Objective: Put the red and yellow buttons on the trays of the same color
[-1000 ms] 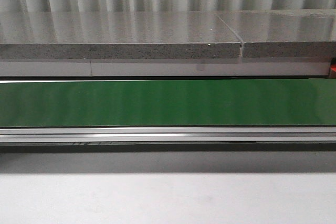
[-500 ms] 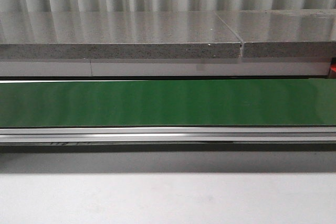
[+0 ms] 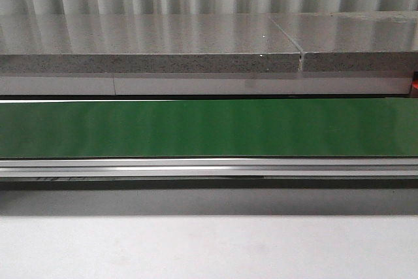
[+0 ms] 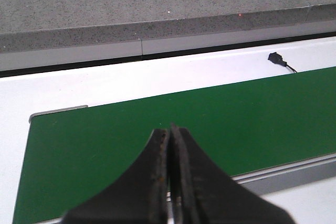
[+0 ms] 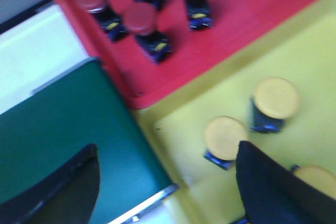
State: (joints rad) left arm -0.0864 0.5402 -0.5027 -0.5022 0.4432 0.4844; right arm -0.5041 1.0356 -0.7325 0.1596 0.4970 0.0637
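Note:
In the blurred right wrist view, a red tray (image 5: 247,19) holds several red buttons (image 5: 140,19) standing on blue-and-yellow bases. Beside it, a yellow tray (image 5: 310,51) holds three yellow buttons (image 5: 275,98). My right gripper (image 5: 168,153) hangs open and empty over the yellow tray's corner and the green belt (image 5: 63,124). One of its fingers (image 5: 262,182) partly covers a yellow button (image 5: 224,137). My left gripper (image 4: 169,129) is shut with nothing in it, above the green belt (image 4: 236,114). No gripper or button shows in the front view, only a bit of the red tray at its right edge.
The green conveyor belt (image 3: 209,129) runs across the front view, with a metal rail (image 3: 209,166) along its near side. A grey stone ledge (image 3: 150,50) lies behind it. A small black connector (image 4: 276,57) lies on the white surface beyond the belt.
In the front view, only a dark reflection on the belt's rail has slid left. The belt stays bare.

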